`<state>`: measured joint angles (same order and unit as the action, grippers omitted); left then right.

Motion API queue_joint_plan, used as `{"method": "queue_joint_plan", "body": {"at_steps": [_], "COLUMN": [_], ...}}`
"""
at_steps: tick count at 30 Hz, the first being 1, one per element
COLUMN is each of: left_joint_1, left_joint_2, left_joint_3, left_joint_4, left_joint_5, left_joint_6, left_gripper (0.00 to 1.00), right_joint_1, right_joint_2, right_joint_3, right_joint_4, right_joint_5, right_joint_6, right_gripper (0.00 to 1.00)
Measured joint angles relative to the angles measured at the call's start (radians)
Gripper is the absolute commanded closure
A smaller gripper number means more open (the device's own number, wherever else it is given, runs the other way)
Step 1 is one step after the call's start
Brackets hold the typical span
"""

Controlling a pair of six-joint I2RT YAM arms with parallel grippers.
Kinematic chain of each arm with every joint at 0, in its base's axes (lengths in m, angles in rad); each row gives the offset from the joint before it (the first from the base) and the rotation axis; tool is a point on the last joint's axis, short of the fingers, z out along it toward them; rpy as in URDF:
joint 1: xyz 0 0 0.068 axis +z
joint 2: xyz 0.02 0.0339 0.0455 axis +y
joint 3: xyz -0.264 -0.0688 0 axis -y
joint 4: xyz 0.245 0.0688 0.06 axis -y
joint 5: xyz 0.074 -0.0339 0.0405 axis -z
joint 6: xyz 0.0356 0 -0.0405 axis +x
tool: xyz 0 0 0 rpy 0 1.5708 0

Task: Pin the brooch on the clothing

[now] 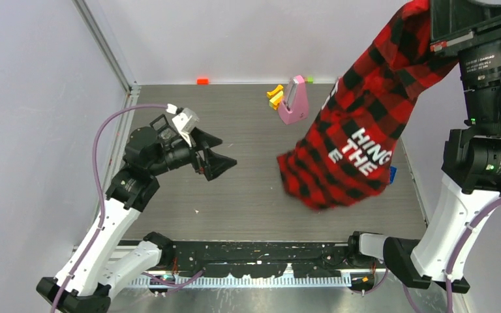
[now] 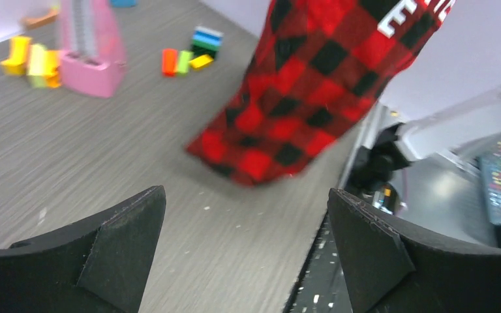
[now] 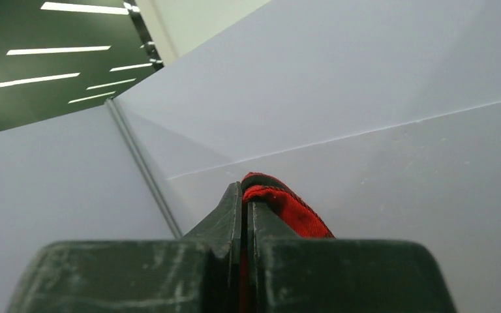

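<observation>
Right gripper (image 3: 246, 195) pinches shut on the flannel shirt's (image 1: 359, 130) top edge, cloth hanging below its jaws; left gripper (image 2: 245, 192) gapes wide and empty facing it, so likely the presenting step, with fetching the brooch (none discernible) next.

The overhead camera looked down from above and behind the two arms (image 1: 114, 225), far enough back to take in the whole surface (image 1: 235, 195). The left wrist camera sat low behind the left claw (image 2: 244, 251), whose spread fingers framed the bottom edge, and faced across the surface toward the right side. The right wrist camera pointed upward along the right claw (image 3: 246, 205) — very near, with walls and a dark, strip-lit ceiling beyond. Overhead and left wrist views shared the hanging shirt (image 1: 359, 130), the pink stand (image 1: 293, 101) and the blocks (image 1: 275, 98) — the right wrist view caught just a scrap of red cloth.
</observation>
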<state>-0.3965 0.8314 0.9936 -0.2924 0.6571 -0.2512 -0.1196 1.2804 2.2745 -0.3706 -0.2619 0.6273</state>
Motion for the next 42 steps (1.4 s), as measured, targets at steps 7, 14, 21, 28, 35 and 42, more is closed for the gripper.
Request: {"method": "queue_joint_plan", "body": {"at_steps": [7,14,21,28,35,42], "left_joint_1": [-0.2,-0.444,-0.573,-0.582,-0.65,-0.746], "left_joint_2": [0.018,0.146,0.412,0.575,0.694,0.933], "left_joint_3": [-0.122,-0.276,-0.313,-0.313,-0.269,-0.096], "left_joint_4": [0.256,0.455,0.634,0.656,0.673,0.649], "left_joint_5": [-0.002,-0.088,-0.216,-0.499,-0.668,-0.76], "left_joint_6": [-0.149,-0.236,-0.2,-0.155,-0.128,-0.058], "left_gripper": [0.02,0.02,0.02,0.02,0.04,0.22], "right_joint_1": [0.0,0.001,0.001,0.001,0.001,0.001], "right_joint_2": [-0.077,-0.107,-0.104,-0.109,-0.114,-0.113], "right_joint_3": [-0.224,-0.505,-0.617,-0.617,-0.649,-0.684], "right_joint_4": [0.082,0.127,0.113,0.153,0.174,0.154], "right_joint_5": [-0.116,-0.152,-0.177,-0.204,-0.176,-0.124], "right_joint_6": [0.131,0.184,0.209,0.22,0.213,0.193], "right_gripper": [0.99,0.99,0.99,0.99,0.99,0.99]}}
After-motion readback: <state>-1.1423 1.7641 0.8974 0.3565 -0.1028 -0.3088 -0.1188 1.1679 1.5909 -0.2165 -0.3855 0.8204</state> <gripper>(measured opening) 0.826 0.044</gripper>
